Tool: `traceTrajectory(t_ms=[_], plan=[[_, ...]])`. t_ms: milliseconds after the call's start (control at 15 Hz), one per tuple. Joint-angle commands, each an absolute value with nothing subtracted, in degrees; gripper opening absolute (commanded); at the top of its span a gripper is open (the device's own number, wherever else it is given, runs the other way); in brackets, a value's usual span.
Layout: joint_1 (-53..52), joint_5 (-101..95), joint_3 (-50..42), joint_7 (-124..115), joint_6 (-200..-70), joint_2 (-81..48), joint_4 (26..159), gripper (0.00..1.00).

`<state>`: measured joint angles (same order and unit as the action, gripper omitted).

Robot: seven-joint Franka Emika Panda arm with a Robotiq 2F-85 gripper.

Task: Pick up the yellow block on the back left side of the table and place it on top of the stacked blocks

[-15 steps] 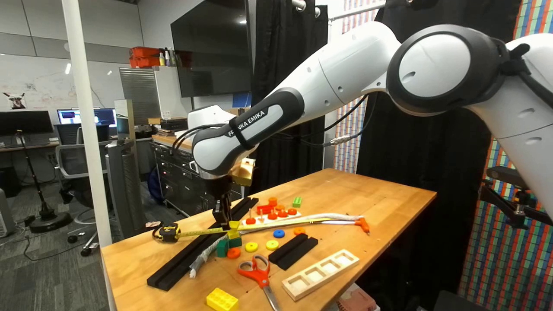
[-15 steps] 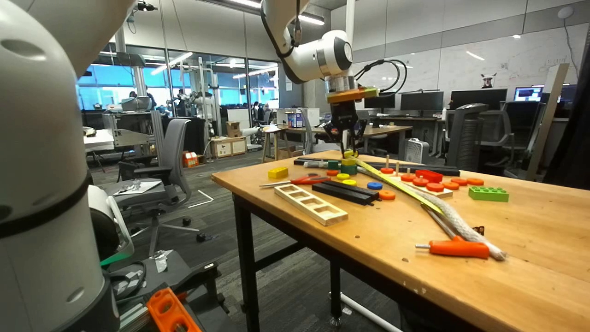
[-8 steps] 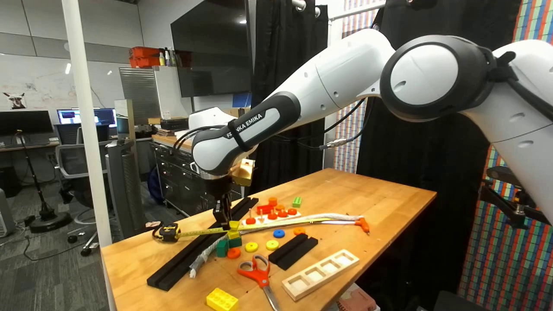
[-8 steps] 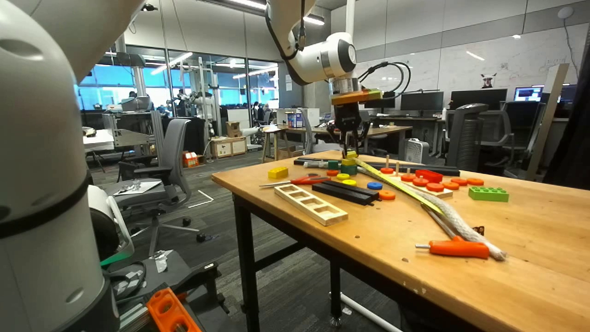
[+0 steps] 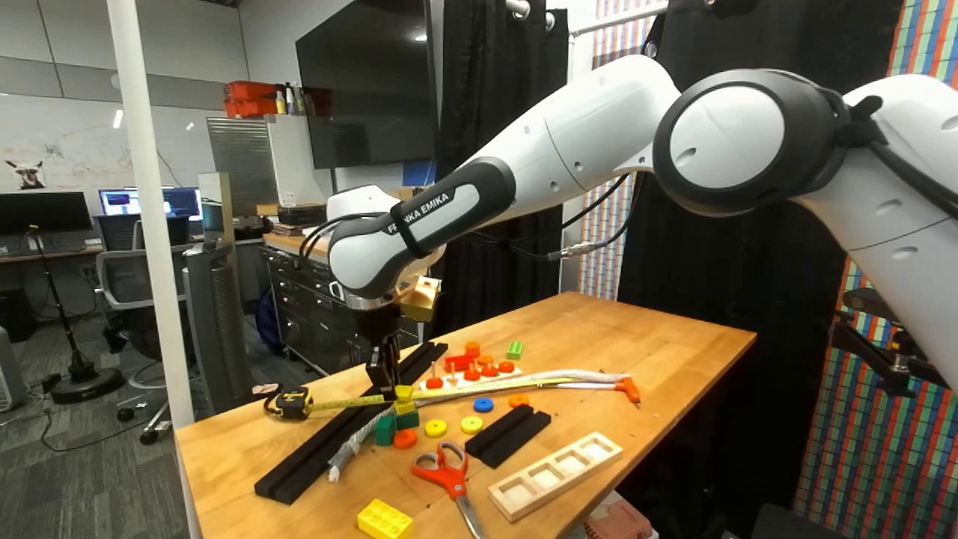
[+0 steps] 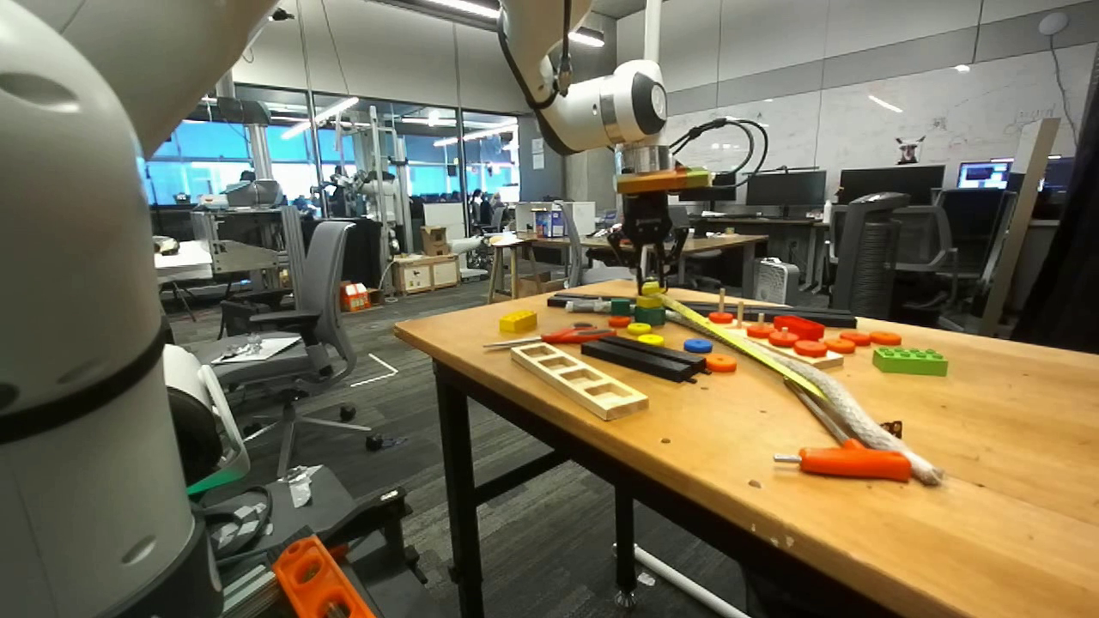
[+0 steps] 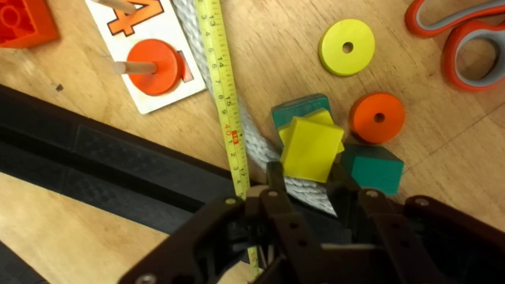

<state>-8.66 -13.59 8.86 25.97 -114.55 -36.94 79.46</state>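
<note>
A yellow block [image 7: 313, 150] is between the fingertips of my gripper [image 7: 306, 171], which touch its sides. It shows in both exterior views [image 5: 404, 392] [image 6: 653, 287]. Directly under it is the stack: a second yellow block [image 7: 321, 115] on a dark green block [image 7: 300, 110], clear too in an exterior view [image 6: 650, 316]. The held block is turned relative to the lower yellow block and offset toward the gripper. It looks in contact with or just above the stack; I cannot tell which. My gripper [image 5: 391, 388] points down from above.
Another green block [image 7: 376, 173] stands close beside the right finger. An orange ring [image 7: 377, 118], tape measure blade [image 7: 225, 94], white rope [image 7: 256, 142] and black rail [image 7: 118, 154] lie around the stack. Scissors [image 5: 447, 475], a yellow brick [image 5: 385, 519] and a wooden tray [image 5: 555, 475] are nearby.
The arm's upper links have sunk a little. The gripper and the yellow block have shifted only slightly, staying over the stack. The other objects have not moved.
</note>
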Motion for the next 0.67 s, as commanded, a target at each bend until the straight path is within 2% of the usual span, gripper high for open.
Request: traceTrajectory(t_ms=[0, 600], plan=[[-8.46, -11.51, 9.33, 26.79, -111.93, -37.91, 76.25, 0.19], [-8.14, -10.31, 9.24, 26.94, -110.89, -38.58, 75.25, 0.19]])
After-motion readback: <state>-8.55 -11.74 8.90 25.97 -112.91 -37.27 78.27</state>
